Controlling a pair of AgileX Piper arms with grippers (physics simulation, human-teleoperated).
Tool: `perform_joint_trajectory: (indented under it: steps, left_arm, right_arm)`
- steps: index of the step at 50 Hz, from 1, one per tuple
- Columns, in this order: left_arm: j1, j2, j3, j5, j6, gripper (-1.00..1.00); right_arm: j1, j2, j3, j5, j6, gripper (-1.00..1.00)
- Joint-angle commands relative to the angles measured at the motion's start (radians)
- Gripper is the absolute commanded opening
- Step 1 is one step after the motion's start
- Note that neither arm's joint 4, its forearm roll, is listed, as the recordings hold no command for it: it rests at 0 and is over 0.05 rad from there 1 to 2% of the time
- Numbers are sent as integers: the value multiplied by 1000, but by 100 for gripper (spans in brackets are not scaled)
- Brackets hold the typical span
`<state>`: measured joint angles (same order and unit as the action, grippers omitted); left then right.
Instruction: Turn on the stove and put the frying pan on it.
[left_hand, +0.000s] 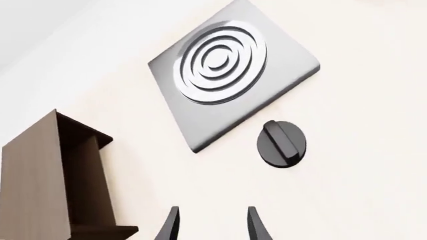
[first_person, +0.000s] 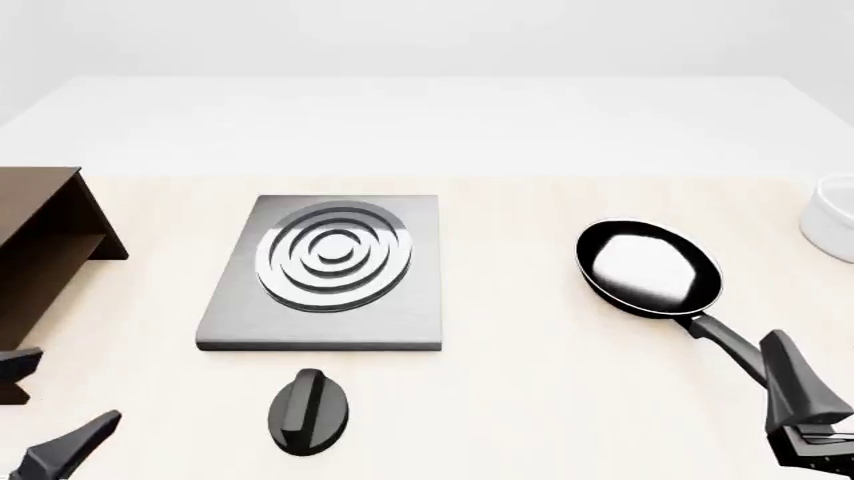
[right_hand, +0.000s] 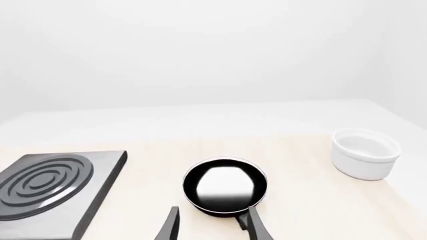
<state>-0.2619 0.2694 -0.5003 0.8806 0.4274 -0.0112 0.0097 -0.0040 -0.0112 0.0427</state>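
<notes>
— While our left gripper (left_hand: 212, 227) hangs parted near the knob (first_person: 310, 410), where's the frying pan (first_person: 650, 269)?
— Right of the stove (first_person: 327, 272); our right gripper (right_hand: 212, 225) gapes at its handle; only that wrist shows the whole bowl (right_hand: 365, 153).

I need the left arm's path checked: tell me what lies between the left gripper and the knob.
Nothing: in the left wrist view only bare table separates the left gripper from the knob. The shelf stands off to one side.
</notes>
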Motion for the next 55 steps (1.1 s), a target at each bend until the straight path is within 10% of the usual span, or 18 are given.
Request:
perform_joint_trajectory:
  steps: [1,55]
  left_arm:
    - [-56,35,100,-59,-33,100]
    - [-267,318,183,-375,-284,100]
  right_arm:
    - [3,-8,0,3,-14,100]
    - [-1,-9,-1,2,-13,100]
